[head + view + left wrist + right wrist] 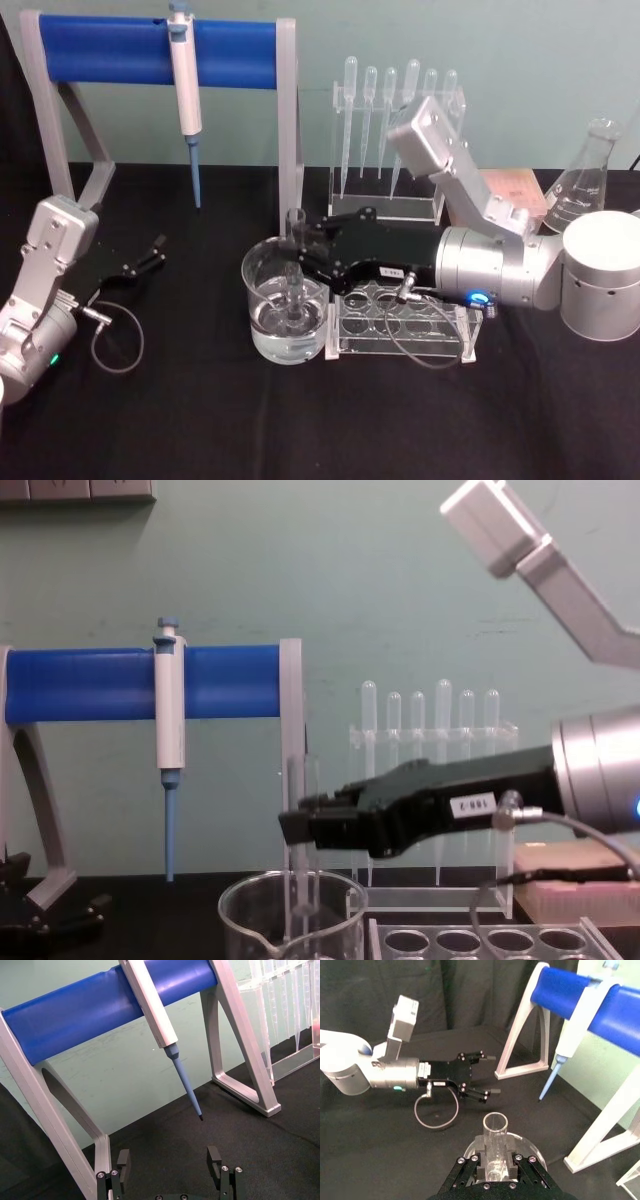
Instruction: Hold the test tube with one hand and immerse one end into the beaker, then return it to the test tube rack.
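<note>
Clear test tube point(294, 262), upright in beaker point(283, 318)

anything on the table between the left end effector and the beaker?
No objects: in the head view, bare black cloth runs from the open left end effector to the beaker. The right end effector holds the test tube in the beaker.

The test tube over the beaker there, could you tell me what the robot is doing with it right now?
The right gripper is shut on the test tube, holding it upright with its lower end down inside the beaker, which holds clear liquid. The empty tube rack sits right beside the beaker. The left gripper rests open on the black table off to the left, near the blue pipette stand, taking no part.
</note>
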Controlling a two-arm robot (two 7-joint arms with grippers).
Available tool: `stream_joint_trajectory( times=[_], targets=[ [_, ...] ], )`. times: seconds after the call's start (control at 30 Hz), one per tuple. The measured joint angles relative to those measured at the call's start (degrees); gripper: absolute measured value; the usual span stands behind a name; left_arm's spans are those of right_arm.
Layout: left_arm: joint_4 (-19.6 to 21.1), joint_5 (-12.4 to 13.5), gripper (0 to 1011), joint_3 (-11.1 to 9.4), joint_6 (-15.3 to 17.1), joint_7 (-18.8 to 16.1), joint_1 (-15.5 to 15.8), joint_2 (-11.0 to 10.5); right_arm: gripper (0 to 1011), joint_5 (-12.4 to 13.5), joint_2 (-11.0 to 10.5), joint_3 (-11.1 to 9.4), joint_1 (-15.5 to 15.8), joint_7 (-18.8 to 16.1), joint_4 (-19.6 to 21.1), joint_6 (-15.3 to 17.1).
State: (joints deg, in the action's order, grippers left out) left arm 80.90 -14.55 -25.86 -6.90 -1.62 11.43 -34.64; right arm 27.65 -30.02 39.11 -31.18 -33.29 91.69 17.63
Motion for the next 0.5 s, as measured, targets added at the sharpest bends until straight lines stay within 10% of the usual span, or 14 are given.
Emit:
stream_joint_trajectory(
  times=[0.5],
  targets=[
    [0.0, 0.0, 1000, 0.0, 0.0, 0.0, 0.0, 0.0, 231, 4.11, -2.63, -3.76, -0.83, -0.14, 6.92, 1.93]
  ],
)
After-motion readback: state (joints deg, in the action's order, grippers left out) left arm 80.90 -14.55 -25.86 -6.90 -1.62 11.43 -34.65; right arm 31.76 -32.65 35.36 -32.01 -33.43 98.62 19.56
